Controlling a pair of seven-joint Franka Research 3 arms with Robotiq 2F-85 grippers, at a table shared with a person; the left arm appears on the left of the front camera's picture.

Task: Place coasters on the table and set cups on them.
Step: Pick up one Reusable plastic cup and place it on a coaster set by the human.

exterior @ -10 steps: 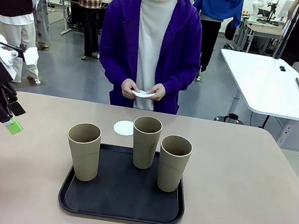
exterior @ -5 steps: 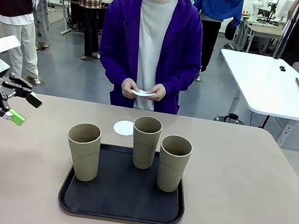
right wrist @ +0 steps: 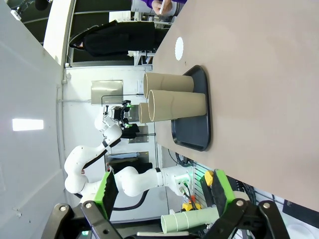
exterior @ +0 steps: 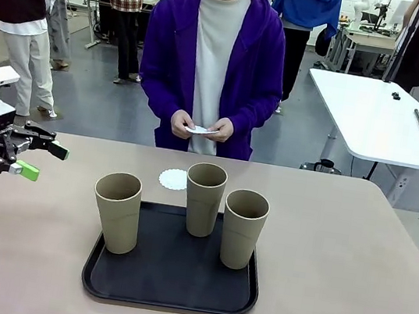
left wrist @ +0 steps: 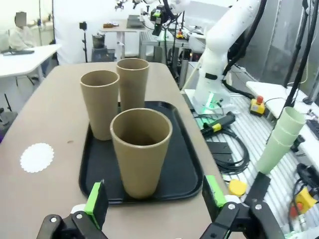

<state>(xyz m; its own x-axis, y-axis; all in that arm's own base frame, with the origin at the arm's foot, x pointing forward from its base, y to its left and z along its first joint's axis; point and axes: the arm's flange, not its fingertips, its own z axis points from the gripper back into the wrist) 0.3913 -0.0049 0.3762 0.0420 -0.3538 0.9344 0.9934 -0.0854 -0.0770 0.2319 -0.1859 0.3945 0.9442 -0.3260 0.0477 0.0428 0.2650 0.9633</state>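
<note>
Three khaki cups stand on a black tray (exterior: 168, 289): the left cup (exterior: 117, 210), the middle cup (exterior: 204, 198) and the right cup (exterior: 243, 228). One white coaster (exterior: 174, 178) lies on the beige table (exterior: 337, 255) just behind the tray. The person's hands (exterior: 200, 130) hold more white coasters at the far edge. My left gripper (exterior: 43, 161) hovers open above the table's left side, fingers level and pointing at the cups. In its wrist view the left gripper (left wrist: 154, 199) frames the nearest cup (left wrist: 141, 149) from a distance. My right gripper (right wrist: 164, 191) is open and empty, far from the tray (right wrist: 197, 134).
A white table (exterior: 388, 121) stands at the back right, off the beige one. A stack of pale green cups (left wrist: 279, 142) sits beside the table on the robot's side. Other people stand in the background. Bare tabletop lies left and right of the tray.
My left gripper has stayed at about the same height, swung from pointing downward to level, and moved right toward the cups. The cups, the tray and the coaster have not moved.
</note>
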